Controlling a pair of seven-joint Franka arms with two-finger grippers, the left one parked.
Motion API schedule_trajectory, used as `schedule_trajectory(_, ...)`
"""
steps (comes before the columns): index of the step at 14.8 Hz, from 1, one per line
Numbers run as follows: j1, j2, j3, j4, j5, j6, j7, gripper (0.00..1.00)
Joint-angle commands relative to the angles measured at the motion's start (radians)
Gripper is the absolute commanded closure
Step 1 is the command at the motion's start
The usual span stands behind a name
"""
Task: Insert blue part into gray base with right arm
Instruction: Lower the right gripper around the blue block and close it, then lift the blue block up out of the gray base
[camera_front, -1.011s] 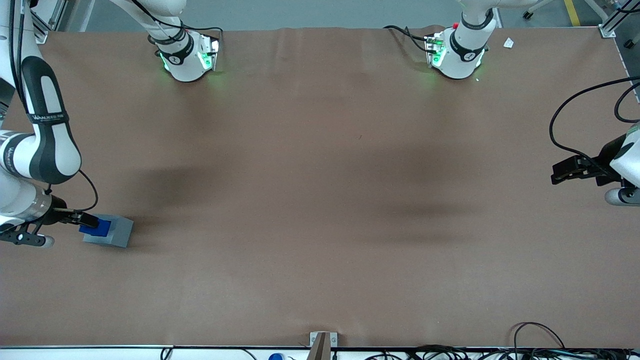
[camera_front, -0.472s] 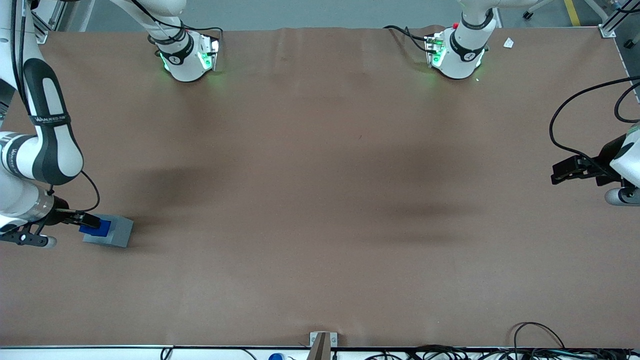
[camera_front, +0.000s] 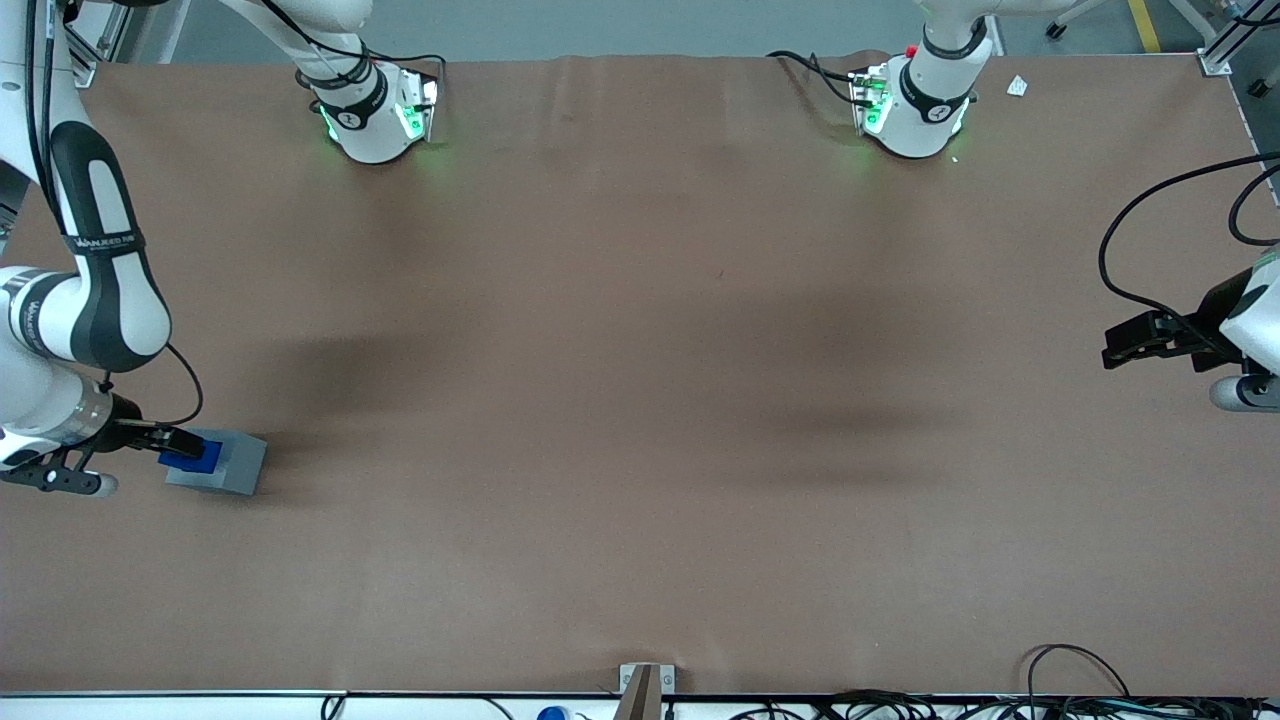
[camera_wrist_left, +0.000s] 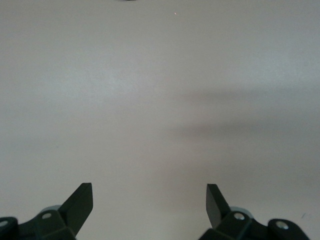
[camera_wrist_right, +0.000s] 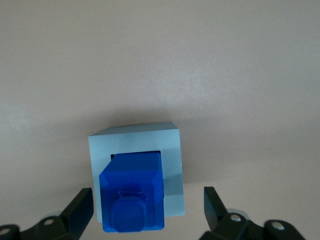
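Between the jaws of the gripper (camera_wrist_right: 148, 207), in the right wrist view: the blue part (camera_wrist_right: 133, 192), seated in the socket of the gray base (camera_wrist_right: 172, 150). Judgement: insertion looks done or nearly so. The part's lower body sits within the square opening, with a thin dark slit of socket showing along one edge, so it may not be fully bottomed out. Cannot confirm seating depth from these views.

Finger on one side (camera_wrist_right: 80, 207): stands clear of the part's flank, with a strip of gray base face visible in the gap. Part in the middle: stepped top toward the camera, no contact seen on either side. Finger on the other side (camera_wrist_right: 212, 207): well clear of both part and base edge, with table surface showing in the gap. Jaws apart, wide, holding nothing.

Front view: gripper (camera_front: 172, 442) at the working arm's end of the table (camera_front: 640, 400), right arm (camera_front: 95, 300) low over the base (camera_front: 235, 465), blue part (camera_front: 197, 457) on the base's top, just at the fingertips.

Left to do, as judged: close the jaws on the blue part. Risk: nudging the part if the fingers close unevenly.
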Motion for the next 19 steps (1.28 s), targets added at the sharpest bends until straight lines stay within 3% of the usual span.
schedule_trajectory(1,0.001,-0.006,0.009,-0.018,0.02,0.013,-0.014,0.13)
schedule_trajectory(7,0.005,-0.006,0.009,-0.018,0.02,0.011,-0.011,0.32)
schedule_trajectory(9,0.005,-0.006,0.011,-0.018,0.02,0.008,-0.01,0.5)
schedule_trajectory(11,0.006,-0.006,0.011,-0.018,0.02,0.008,-0.01,0.76)
schedule_trajectory(13,0.009,-0.006,0.011,-0.018,0.02,0.007,-0.01,0.89)
schedule_trajectory(19,0.023,-0.051,0.012,0.008,0.019,-0.073,-0.022,0.92)
